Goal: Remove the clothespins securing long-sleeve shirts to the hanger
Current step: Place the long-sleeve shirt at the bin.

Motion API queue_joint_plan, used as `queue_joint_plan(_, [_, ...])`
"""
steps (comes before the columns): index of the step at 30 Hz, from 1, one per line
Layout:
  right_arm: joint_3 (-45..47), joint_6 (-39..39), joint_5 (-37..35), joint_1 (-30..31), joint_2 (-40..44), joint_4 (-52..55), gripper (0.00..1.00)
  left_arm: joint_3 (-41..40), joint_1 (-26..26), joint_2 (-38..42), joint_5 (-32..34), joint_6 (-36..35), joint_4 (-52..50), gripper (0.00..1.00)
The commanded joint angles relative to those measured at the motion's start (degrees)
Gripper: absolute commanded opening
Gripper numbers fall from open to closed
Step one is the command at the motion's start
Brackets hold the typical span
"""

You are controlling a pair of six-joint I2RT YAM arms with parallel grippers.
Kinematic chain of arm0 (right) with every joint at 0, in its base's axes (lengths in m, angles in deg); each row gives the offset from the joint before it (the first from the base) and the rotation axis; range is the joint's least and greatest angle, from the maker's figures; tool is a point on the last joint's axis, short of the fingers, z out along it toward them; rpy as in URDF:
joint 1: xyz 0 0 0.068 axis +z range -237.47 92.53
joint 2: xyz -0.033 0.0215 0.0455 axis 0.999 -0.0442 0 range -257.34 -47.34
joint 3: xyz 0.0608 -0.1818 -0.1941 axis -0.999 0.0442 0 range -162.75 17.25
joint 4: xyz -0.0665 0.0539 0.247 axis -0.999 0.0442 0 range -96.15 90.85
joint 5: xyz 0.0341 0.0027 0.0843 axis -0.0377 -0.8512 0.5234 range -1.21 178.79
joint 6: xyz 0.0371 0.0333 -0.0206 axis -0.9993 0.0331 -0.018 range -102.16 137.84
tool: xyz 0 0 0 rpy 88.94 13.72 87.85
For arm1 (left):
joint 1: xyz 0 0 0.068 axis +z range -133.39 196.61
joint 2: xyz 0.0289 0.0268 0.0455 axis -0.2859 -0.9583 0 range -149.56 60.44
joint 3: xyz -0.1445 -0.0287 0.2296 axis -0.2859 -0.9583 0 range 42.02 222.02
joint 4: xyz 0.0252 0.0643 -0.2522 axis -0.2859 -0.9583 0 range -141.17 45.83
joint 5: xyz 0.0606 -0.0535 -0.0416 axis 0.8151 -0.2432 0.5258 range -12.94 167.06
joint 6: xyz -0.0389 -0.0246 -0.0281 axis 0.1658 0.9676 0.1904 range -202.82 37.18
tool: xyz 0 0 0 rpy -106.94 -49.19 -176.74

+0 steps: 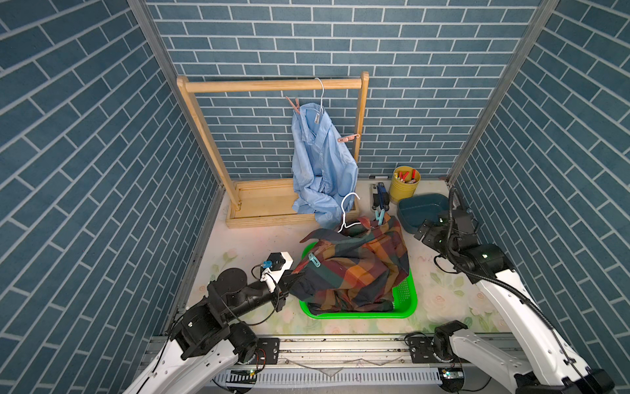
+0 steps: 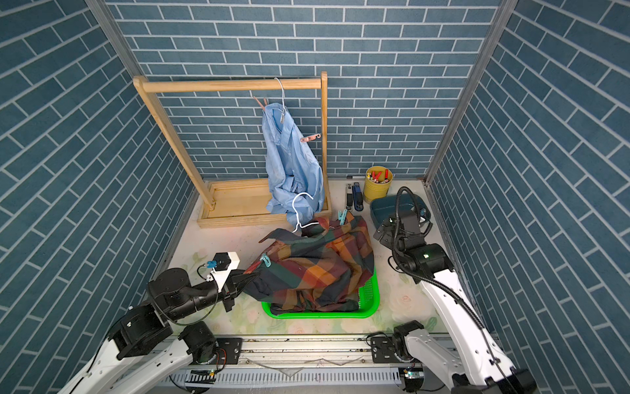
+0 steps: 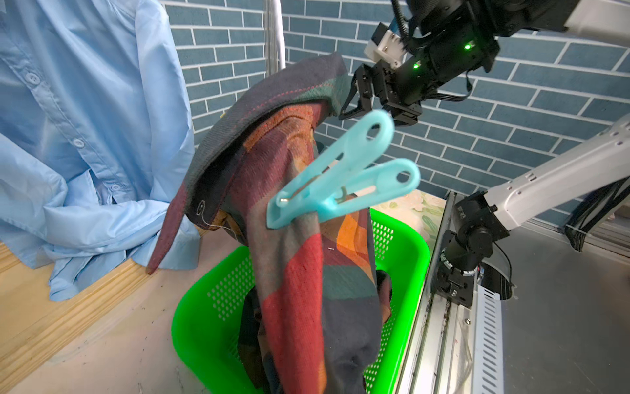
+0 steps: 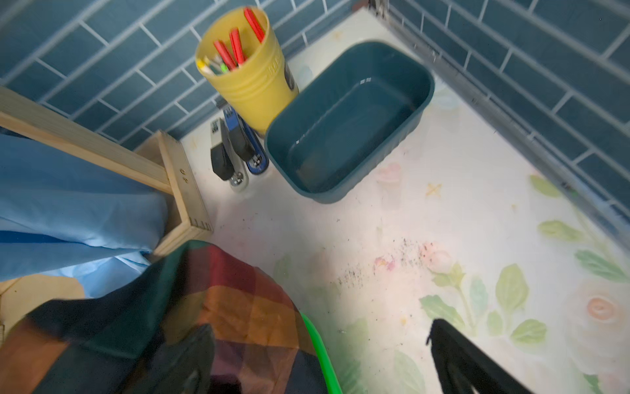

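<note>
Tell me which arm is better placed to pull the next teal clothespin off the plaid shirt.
The right. The right gripper is open and empty, close to the teal clothespin at the shirt's far edge. The left gripper is shut on the plaid shirt, so it is not free.

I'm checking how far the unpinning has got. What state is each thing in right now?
pale blue shirt: hanging on the wooden rack.
salmon clothespins: both clipped to the pale blue shirt.
plaid shirt: on its white hanger, off the rack, heaped over the green basket.
teal clothespins: both clipped to the plaid shirt.
left gripper: shut on the plaid shirt's edge.
right gripper: open, holding nothing.
blue tub: empty.
</note>
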Motion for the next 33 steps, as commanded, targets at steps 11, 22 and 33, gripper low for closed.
queue_joint_plan(11, [8.5, -4.3, 7.9, -1.6, -8.1, -10.1, 0.95, 4.8, 0.2, 4.5, -2.6, 1.4, -3.3, 0.0])
queue_joint_plan(22, [12.4, -4.8, 3.3, 5.9, -3.9, -9.0, 0.95, 3.2, 0.2, 2.4, -6.4, 2.4, 0.0, 0.0])
queue_joint_plan(33, [3.9, 7.3, 7.6, 5.9, 11.3, 1.8, 0.99, 1.8, 0.2, -11.6, -15.7, 0.5, 6.2, 0.0])
